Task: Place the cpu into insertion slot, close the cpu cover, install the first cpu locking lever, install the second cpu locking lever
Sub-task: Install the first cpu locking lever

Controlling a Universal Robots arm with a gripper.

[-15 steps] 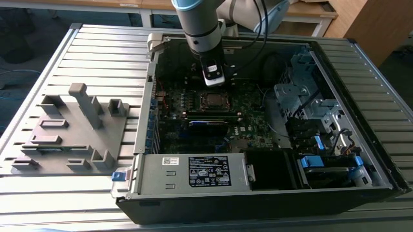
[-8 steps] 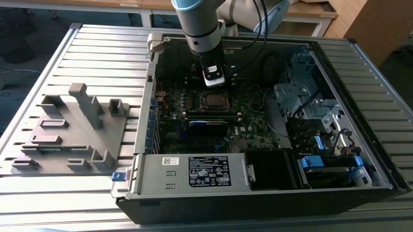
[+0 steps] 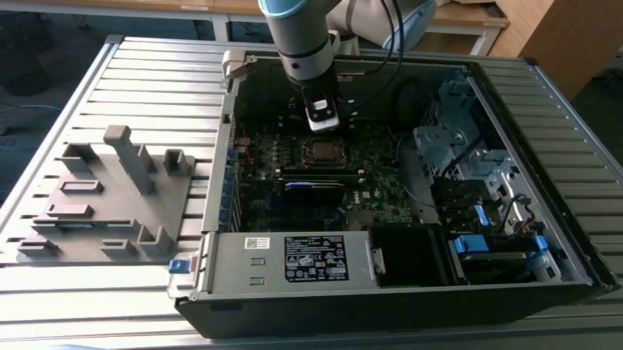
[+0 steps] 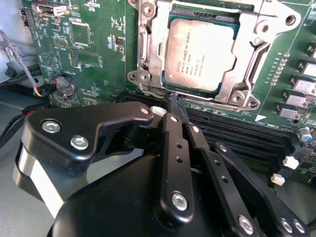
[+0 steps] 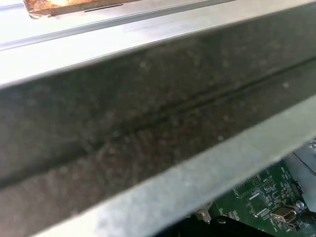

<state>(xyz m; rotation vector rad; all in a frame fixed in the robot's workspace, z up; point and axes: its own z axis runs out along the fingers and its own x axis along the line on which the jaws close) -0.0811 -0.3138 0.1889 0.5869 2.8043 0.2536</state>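
Black linkages and screw heads of your hand (image 4: 174, 101) crowd the near part of the second wrist view, and its fingers (image 4: 173, 143) run forward pressed together, gripping nothing. Their tips end right at the edge of the cpu cover (image 4: 153, 54), at the corner of the insertion slot (image 4: 247, 101) closest to the hand; whether they touch the metal, you cannot tell.

Just beyond the fingertips, the cpu (image 4: 200, 54) lies flat in the slot, its dull silver top showing through the window of the cover, which is folded down around it. Black memory slots (image 4: 237, 136) run beside the fingers, between the hand and the socket. A coin cell battery (image 4: 65, 85) sits on the green motherboard (image 4: 94, 49), off to one side of the hand.

From the exterior view, you see the arm (image 3: 297, 36) reaching down into the open computer case (image 3: 389, 306), with the hand (image 3: 322, 127) poised just above the socket (image 3: 322, 152). A grey fixture block (image 3: 107, 197) rests on the slatted surface (image 3: 58, 109), well apart from the hand, toward the exterior view's left.
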